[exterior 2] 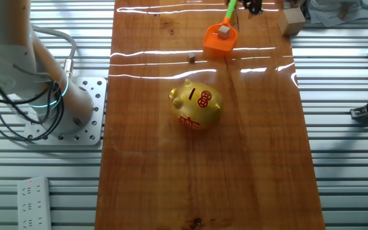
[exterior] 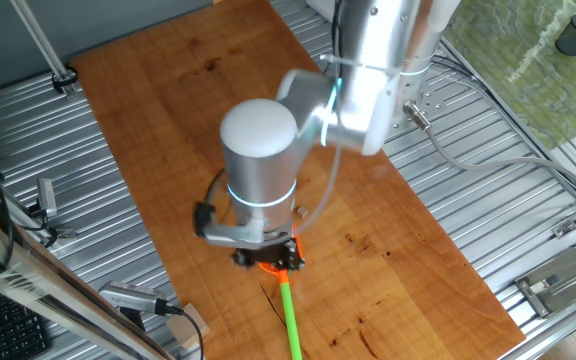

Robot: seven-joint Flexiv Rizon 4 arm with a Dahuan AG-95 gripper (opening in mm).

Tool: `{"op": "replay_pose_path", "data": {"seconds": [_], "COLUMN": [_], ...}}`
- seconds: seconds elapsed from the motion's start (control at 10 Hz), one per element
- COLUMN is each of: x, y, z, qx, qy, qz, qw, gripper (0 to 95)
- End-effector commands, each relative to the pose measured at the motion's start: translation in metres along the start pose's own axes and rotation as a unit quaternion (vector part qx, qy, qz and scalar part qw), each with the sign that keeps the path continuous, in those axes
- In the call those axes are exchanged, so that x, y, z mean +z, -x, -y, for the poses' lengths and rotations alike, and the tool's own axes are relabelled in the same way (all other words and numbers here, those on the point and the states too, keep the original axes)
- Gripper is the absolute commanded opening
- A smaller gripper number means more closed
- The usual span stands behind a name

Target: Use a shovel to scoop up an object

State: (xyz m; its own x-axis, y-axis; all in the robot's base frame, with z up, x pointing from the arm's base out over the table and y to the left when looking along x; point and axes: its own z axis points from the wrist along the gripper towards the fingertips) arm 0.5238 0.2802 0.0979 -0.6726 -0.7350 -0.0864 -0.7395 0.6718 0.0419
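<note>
The gripper (exterior: 268,258) sits beneath the arm's wrist in one fixed view and partly cut off at the frame top in the other; it clamps nothing. The shovel (exterior 2: 221,37) lies near the wooden table's (exterior 2: 248,160) far edge, the cube (exterior 2: 223,29) resting on its blade. A gold pig (exterior 2: 196,105) stands mid-table. Ribbed metal surrounds the board.

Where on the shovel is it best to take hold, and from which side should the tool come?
On the shovel, probably the green shaft, from above, closing across it. The shaft is thin and straight, while the orange blade is wide and carries the small cube, so it should stay level.
</note>
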Motion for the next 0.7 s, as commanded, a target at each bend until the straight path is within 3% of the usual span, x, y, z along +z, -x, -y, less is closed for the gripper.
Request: {"op": "replay_pose_path", "data": {"seconds": [0.1,0.2,0.5,0.7], "x": [-0.014,-0.019,-0.021,-0.018], "y": [-0.053,-0.07,-0.093,-0.11], "z": [0.03,0.033,0.024,0.013], "qx": [0.244,0.298,0.375,0.381], "qy": [-0.036,-0.021,0.003,0.01], "qz": [-0.013,-0.002,0.001,0.015], "qw": [0.9691,0.9543,0.9272,0.9245], "gripper": [76.0,57.0,57.0,57.0]}}
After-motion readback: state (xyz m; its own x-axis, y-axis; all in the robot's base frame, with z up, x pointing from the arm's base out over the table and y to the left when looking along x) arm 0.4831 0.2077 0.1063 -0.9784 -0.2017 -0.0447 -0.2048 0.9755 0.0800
